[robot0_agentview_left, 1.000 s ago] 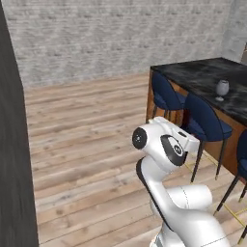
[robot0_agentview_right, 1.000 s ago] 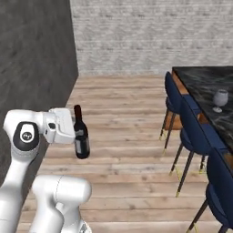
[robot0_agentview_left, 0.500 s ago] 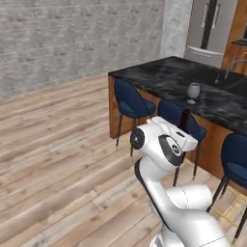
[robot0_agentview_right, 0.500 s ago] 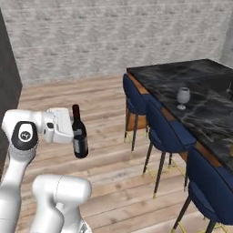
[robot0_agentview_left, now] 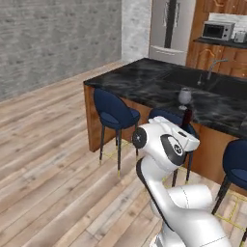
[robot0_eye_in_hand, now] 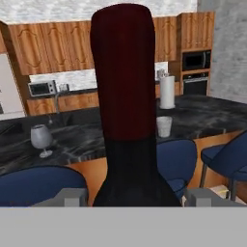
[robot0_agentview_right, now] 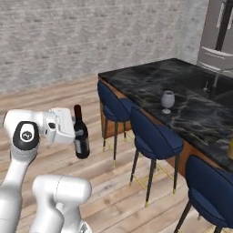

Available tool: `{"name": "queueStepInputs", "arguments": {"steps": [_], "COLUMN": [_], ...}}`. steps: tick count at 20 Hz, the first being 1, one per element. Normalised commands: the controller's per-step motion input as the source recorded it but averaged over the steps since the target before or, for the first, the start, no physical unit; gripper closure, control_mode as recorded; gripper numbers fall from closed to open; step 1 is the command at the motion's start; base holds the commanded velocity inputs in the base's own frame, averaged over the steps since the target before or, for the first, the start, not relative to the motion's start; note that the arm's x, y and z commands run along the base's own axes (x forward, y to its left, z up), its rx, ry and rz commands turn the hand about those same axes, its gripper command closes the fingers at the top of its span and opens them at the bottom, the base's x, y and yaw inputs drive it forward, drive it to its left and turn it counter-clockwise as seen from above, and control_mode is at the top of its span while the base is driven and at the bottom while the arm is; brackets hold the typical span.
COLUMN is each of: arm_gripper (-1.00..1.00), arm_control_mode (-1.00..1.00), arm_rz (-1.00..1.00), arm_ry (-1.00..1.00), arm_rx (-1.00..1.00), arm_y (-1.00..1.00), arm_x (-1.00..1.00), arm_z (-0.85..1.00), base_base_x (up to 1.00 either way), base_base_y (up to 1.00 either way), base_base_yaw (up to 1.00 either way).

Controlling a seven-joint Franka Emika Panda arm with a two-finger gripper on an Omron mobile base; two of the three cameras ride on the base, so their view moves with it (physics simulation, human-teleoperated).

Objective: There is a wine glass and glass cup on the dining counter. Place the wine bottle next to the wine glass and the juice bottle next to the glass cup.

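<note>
My gripper [robot0_agentview_right: 76, 133] is shut on the wine bottle [robot0_agentview_right: 81, 135], a dark bottle with a reddish top, held upright at chest height over the wood floor, left of the dining counter [robot0_agentview_right: 145, 78]. In the hand view the wine bottle [robot0_eye_in_hand: 126, 120] stands between the fingertips [robot0_eye_in_hand: 72, 197]. The stemmed wine glass [robot0_agentview_right: 168, 100] stands on the counter near its front edge; it shows as wine glass [robot0_agentview_left: 184, 96] and wine glass [robot0_eye_in_hand: 41, 138] too. The glass cup [robot0_eye_in_hand: 164, 126] stands further right on the counter. A yellow sliver [robot0_agentview_right: 231, 148] at the frame edge may be the juice bottle.
Blue stools [robot0_agentview_right: 152, 139] line the counter's wood front between me and the glass. A sunken sink with faucet [robot0_agentview_left: 212, 72] lies behind the wine glass. A paper towel roll [robot0_eye_in_hand: 167, 91] stands behind the cup. Open wood floor [robot0_agentview_left: 48, 144] lies to the left.
The whole scene has swung as the base moved: the dining counter and stools are now nearer and more central. The bottle stays in the gripper in the same pose.
</note>
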Motion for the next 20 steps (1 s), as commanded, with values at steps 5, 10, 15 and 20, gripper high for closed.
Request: {"name": "queueStepInputs", "arguments": {"steps": [5,10,15,20], "arm_gripper": [1.0,1.0,1.0,1.0], "arm_control_mode": [1.0,1.0,1.0,1.0], "arm_rz": [0.0,0.0,0.0,0.0], "arm_ry": [0.0,0.0,0.0,0.0], "arm_rx": [0.0,0.0,0.0,0.0], "arm_y": [0.0,0.0,0.0,0.0], "arm_x": [0.0,0.0,0.0,0.0], "arm_z": [0.0,0.0,0.0,0.0], "base_base_x": [0.62,0.52,0.54,0.66], "base_base_y": [0.36,0.33,0.22,0.01], "base_base_yaw": [-0.44,-0.56,-0.49,-0.16]}}
